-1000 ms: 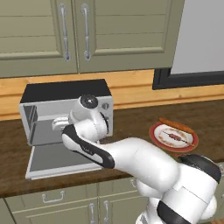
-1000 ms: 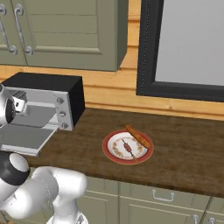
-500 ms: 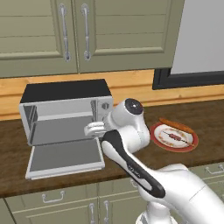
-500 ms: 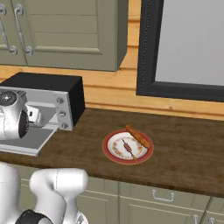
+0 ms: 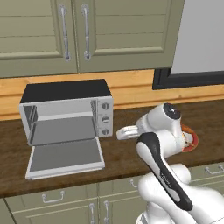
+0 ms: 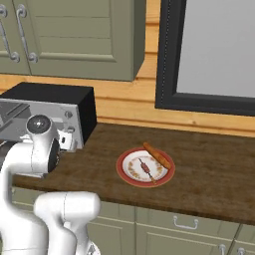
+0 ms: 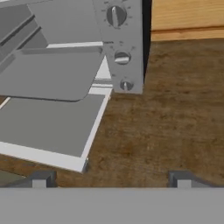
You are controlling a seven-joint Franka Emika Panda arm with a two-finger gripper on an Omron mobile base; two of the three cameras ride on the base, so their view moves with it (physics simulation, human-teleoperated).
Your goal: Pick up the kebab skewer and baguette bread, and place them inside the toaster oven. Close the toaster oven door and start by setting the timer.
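Note:
The toaster oven [image 5: 65, 111] stands at the left of the counter, and its door [image 5: 65, 156] lies folded down flat in front of it. In the hand view the toaster oven [image 7: 120, 48] shows its three knobs, with the open door [image 7: 48, 124] to their left. The baguette bread [image 6: 157, 155] and the kebab skewer [image 6: 146, 167] lie on a red-rimmed plate [image 6: 122, 168] further right. My gripper [image 5: 121, 132] hovers over the counter just right of the oven, between oven and plate. The gripper [image 7: 111, 180] is open and holds nothing.
Wall cabinets [image 5: 74, 35] hang above the oven. A dark-framed window [image 6: 209, 55] sits behind the plate. In the left base view my arm covers most of the plate [image 5: 194, 141]. Bare wooden counter [image 7: 166, 118] stretches between oven and plate.
The arm has swung right, from in front of the oven's open cavity to the counter beside the knobs. The jaws stayed open. The door stays down.

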